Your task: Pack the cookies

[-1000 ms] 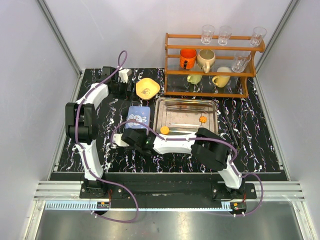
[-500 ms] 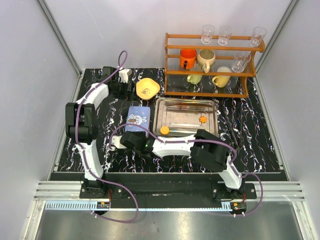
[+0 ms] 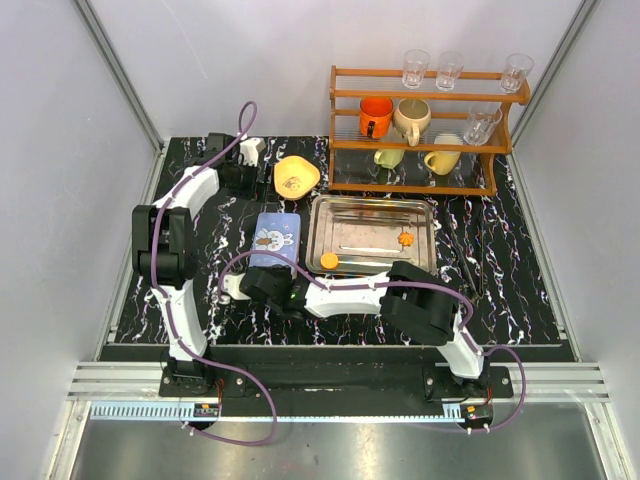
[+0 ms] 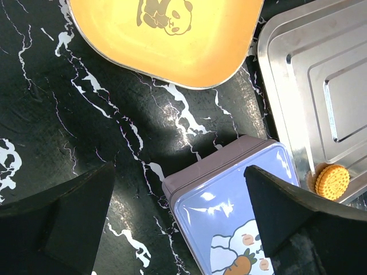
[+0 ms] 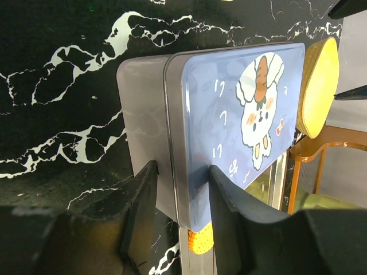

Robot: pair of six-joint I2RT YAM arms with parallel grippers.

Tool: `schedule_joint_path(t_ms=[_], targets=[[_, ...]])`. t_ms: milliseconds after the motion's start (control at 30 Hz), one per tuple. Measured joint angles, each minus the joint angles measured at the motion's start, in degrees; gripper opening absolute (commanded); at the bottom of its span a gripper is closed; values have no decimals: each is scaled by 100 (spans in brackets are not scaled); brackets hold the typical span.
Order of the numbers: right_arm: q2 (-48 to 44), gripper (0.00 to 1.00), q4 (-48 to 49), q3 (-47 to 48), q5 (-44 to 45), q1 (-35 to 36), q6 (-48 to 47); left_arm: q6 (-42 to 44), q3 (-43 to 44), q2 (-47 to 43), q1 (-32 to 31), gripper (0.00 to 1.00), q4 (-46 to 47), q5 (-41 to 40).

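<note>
L gripper [image 4: 178, 175] spread wide, empty, over yellow panda dish [image 4: 172, 46] & blue tin [image 4: 229, 212]. My R gripper [image 5: 182, 172] straddles blue tin's near edge; clamped or not, can't tell. Orange cookie [image 4: 332, 181] at steel tray [image 4: 321, 69] corner.

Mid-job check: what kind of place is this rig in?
Probably a lab test cell staged as a kitchen counter: plain white panel walls on aluminium framing, a wooden rack of mugs and glasses, a steel tray on a black marble-look tabletop.

Left pincer [image 4: 179, 169] wide, right pincer [image 5: 182, 166] half-narrow
</note>
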Motion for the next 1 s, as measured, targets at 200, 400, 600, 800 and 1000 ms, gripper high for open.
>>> schedule_joint_path(t_ms=[200, 400, 600, 800, 1000], targets=[[31, 57, 4, 0, 7, 20, 37, 2, 2, 0, -44, 99, -46, -2], [98, 58, 9, 0, 103, 81, 42, 7, 2, 0, -94, 99, -90, -39], [120, 42, 85, 17, 256, 90, 42, 9, -4, 0, -118, 99, -92, -59], [149, 31, 107, 37, 372, 116, 87, 11, -92, 0, -118, 99, -79, -61], [289, 26, 85, 57, 476, 192, 129, 48, -319, 0, -129, 99, -96, -83]])
